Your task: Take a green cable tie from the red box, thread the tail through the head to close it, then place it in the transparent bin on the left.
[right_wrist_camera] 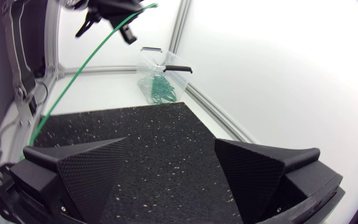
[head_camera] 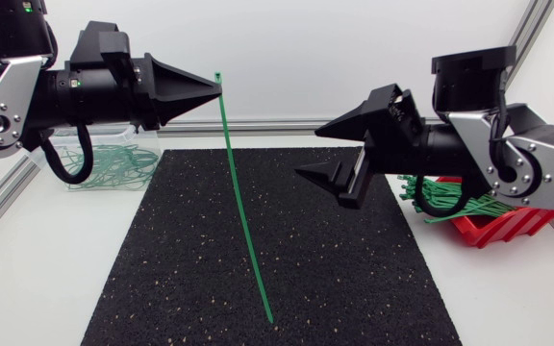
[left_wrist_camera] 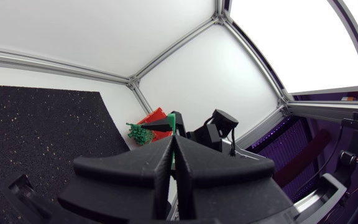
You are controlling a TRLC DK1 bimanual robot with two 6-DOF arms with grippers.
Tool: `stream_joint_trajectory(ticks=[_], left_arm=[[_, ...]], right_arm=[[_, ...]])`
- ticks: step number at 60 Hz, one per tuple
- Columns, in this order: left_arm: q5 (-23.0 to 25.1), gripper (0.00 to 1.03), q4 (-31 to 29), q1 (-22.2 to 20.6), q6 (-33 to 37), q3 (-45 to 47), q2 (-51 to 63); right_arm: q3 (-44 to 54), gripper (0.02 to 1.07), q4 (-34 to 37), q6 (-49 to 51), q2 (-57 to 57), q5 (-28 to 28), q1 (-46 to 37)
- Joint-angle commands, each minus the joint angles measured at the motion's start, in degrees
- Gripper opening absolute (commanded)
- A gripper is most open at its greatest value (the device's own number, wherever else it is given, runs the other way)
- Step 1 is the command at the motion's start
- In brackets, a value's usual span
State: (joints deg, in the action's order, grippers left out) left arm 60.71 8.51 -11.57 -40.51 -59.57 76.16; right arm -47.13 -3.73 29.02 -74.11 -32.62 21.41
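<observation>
Green cable tie [head_camera: 243, 207]: pinching its head in the left gripper [head_camera: 214, 91], upper left, dangling it down centre; holding the right gripper [head_camera: 308, 153] spread, centre right. Seemingly beginning threading; needing the tail caught.

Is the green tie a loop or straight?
Straight. The left gripper holds the cable tie by its head end; the tail hangs loose, unthreaded.

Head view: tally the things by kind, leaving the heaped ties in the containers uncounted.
End effectors: 2, left end effector and right end effector
Containers: 2, red box and transparent bin
Black mat: 1
Green cable tie held by the left end effector: 1
Total: 6
</observation>
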Motion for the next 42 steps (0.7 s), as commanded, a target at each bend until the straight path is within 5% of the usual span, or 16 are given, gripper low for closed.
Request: stream_joint_trajectory(ticks=[1,8,14,20,27,42], left_arm=[[0.7,0.04,-0.5,0.2,-1.1,1.4,-1.0],[0.7,0.04,-0.8,0.9,-1.0,1.7,-1.1],[0.8,0.04,-1.3,2.0,-0.7,1.7,-0.8],[0.8,0.04,-1.7,2.9,-0.6,1.7,-0.1],[0.7,0.04,-2.4,3.8,-0.5,1.2,0.8],[0.7,0.04,-4.3,4.5,-0.5,0.2,1.5]], right_arm=[[4.1,1.04,-1.6,9.1,-1.4,5.3,2.5],[4.4,1.04,-1.1,10.1,-3.6,15.7,2.3],[4.9,1.04,-5.8,8.6,-4.9,33.3,3.4],[2.1,1.04,3.9,6.9,-4.0,28.1,2.4],[0.5,1.04,8.2,7.3,-3.4,28.3,2.9],[-0.9,1.04,8.4,18.4,-3.2,23.9,0.1]])
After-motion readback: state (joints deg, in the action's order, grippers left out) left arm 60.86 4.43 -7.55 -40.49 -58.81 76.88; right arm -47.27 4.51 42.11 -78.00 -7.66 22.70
